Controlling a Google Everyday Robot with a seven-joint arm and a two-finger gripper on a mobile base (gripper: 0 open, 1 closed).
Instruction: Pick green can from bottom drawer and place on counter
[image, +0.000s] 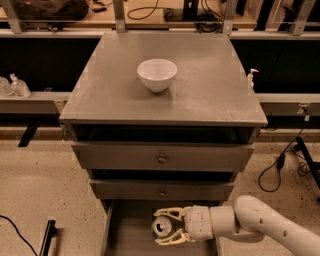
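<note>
The green can (162, 228) is held upright above the floor of the open bottom drawer (127, 235), its silver top and pull tab facing up. My gripper (161, 226) reaches in from the right, its white arm crossing the lower right corner. Its two cream fingers (169, 213) sit on either side of the can, close around it. The grey counter (200, 90) above is flat and broad, with a white bowl (157, 74) near its middle.
Two closed grey drawers with small round knobs (161, 159) sit above the open one. A wooden bench with cables (160, 12) runs behind the cabinet. Cables (280, 165) lie on the speckled floor at the right, a dark bar at the lower left.
</note>
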